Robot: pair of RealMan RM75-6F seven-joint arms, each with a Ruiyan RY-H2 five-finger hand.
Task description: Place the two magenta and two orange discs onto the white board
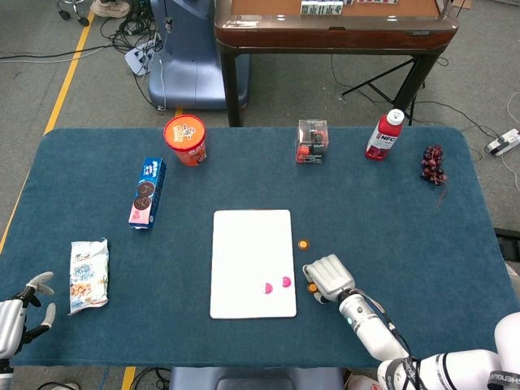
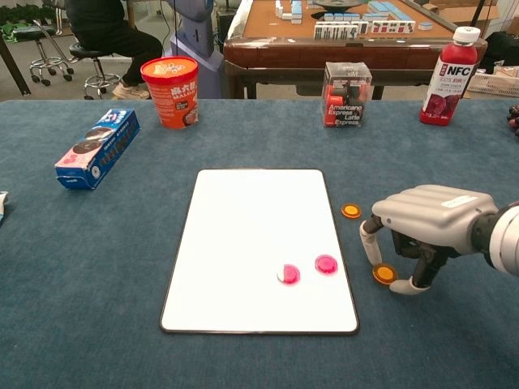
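white board (image 2: 243, 243): centre of table, two magenta discs (image 2: 288, 274) (image 2: 326, 264) on its lower right part. orange discs: one (image 2: 351, 211) just right of board; one (image 2: 384, 274) between my right hand's (image 2: 426, 227) fingertips, whether pinched i cannot tell. left hand (image 1: 20, 313): fingers spread, holding nothing.

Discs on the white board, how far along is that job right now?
Half done: both magenta discs lie on the white board. In hand: the right hand has its fingers around the nearer orange disc, which is on the cloth and not lifted. Left: that disc and the other orange disc beside the board.
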